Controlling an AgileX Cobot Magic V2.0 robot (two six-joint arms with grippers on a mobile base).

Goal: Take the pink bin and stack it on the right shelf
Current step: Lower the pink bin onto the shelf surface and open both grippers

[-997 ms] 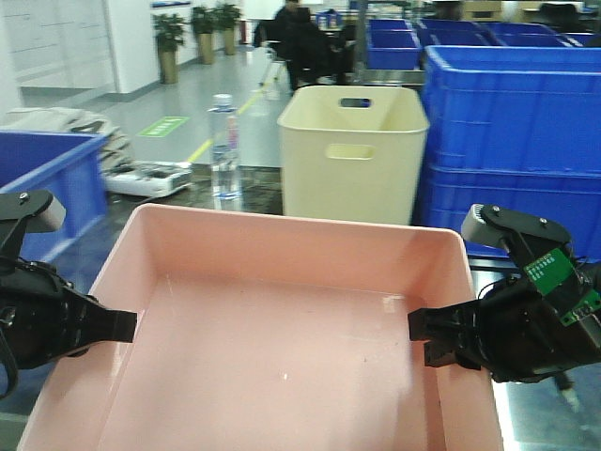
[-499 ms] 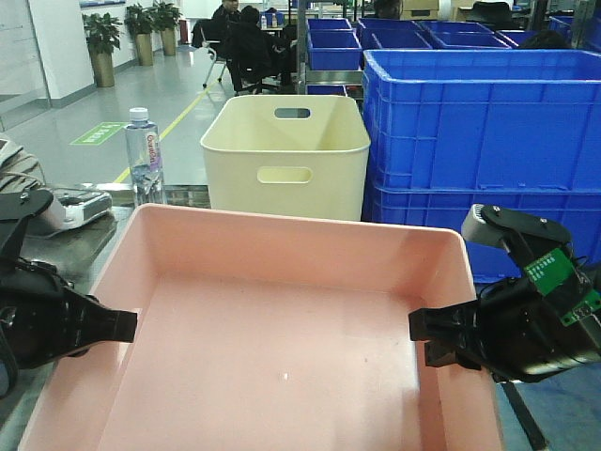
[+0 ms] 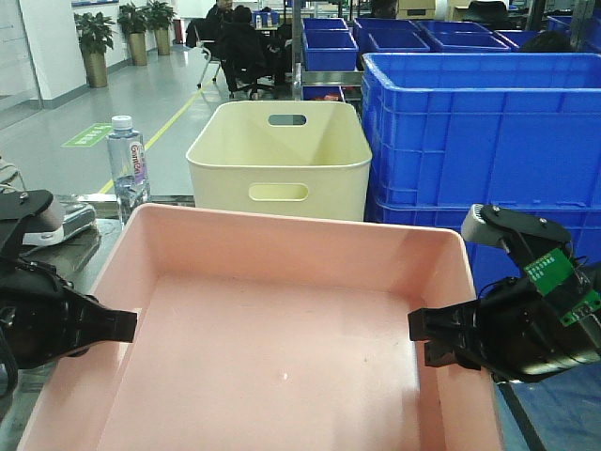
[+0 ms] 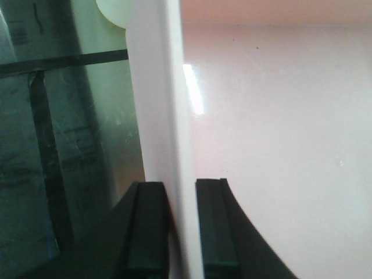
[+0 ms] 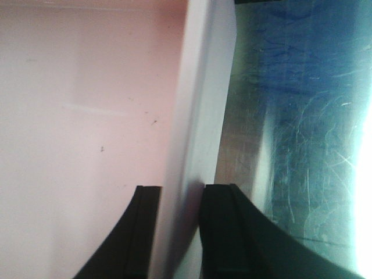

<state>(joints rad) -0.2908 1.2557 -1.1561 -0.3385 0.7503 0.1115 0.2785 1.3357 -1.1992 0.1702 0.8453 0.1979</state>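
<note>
The pink bin (image 3: pixel 282 319) fills the lower front view, held up between both arms. My left gripper (image 3: pixel 127 324) is shut on the bin's left wall; in the left wrist view (image 4: pixel 181 192) its jaws pinch the pale rim (image 4: pixel 168 116). My right gripper (image 3: pixel 418 334) is shut on the bin's right wall; in the right wrist view (image 5: pixel 180 195) its jaws pinch the rim (image 5: pixel 200 104). The dark glossy worktop with a black tape line (image 4: pixel 64 61) shows below the bin's left side, and a reflective surface (image 5: pixel 302 145) lies below its right side.
A cream bin with handle slots (image 3: pixel 277 160) stands just beyond the pink bin. Stacked blue crates (image 3: pixel 479 141) rise at the right. A water bottle (image 3: pixel 127 169) stands at the left. People sit far back in the hall.
The whole view has swung: the cream bin, bottle and blue crates have shifted left in the frame. The pink bin and both grippers keep the same place in view.
</note>
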